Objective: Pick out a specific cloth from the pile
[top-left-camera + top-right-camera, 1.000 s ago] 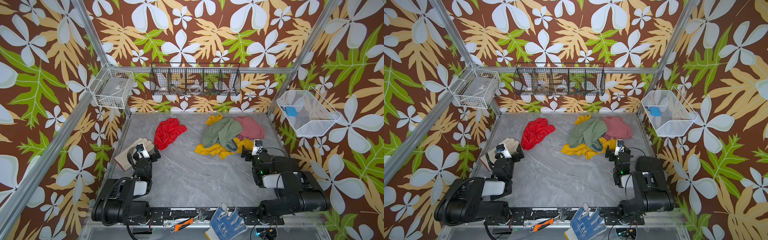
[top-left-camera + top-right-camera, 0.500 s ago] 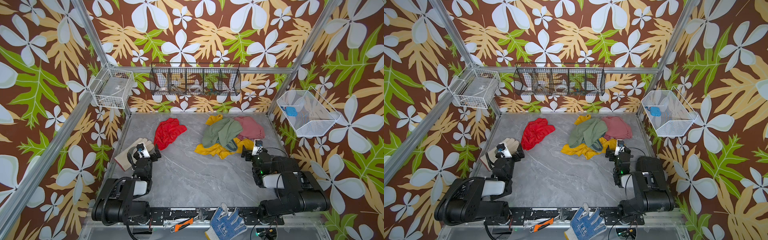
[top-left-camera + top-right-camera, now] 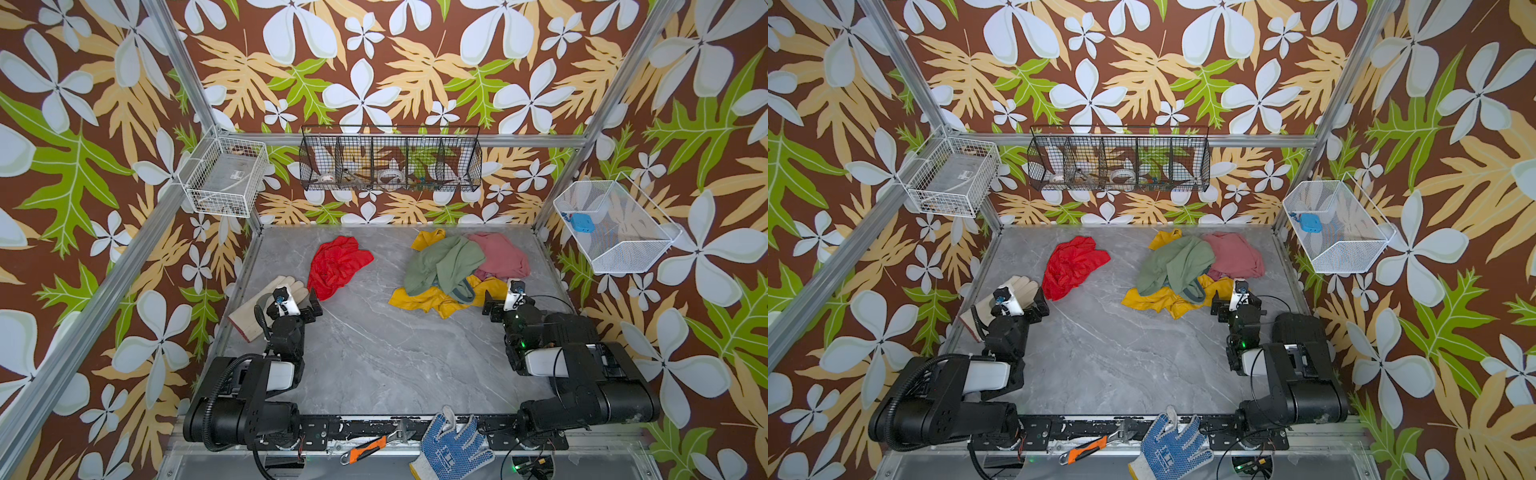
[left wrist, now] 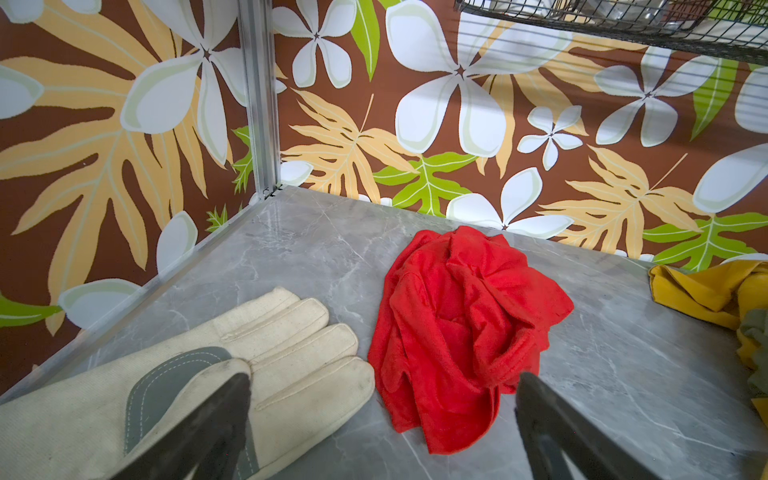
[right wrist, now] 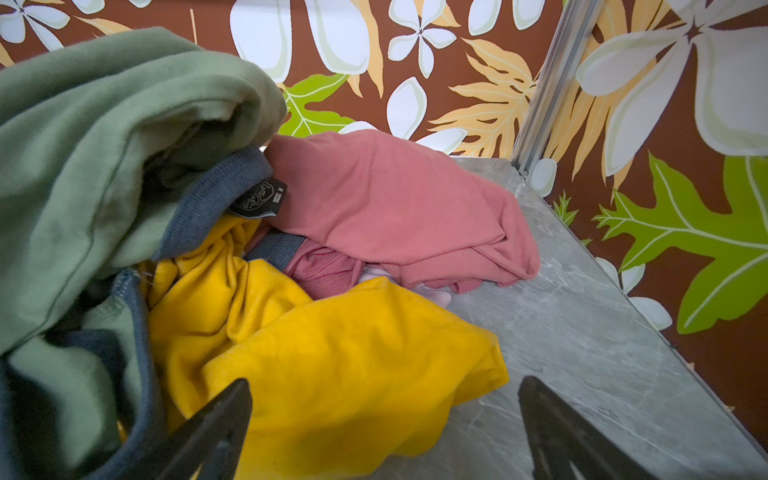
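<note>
Brightly and evenly lit from overhead, in diffuse white light. Crisp across both top views, with a faint pale sheen on the grey bench [image 3: 374,353] between the left tool [image 3: 291,299] and the right tool [image 3: 509,296]. Only thin, soft shadow under the red cloth [image 4: 457,332] just ahead of the left tool. Dark and blurred at the fingers [image 5: 216,428] nearest each wrist lens. Slightly soft on the pile [image 5: 104,145] close beside the right tool. Bowed by wide-angle distortion toward wrist-view edges.
</note>
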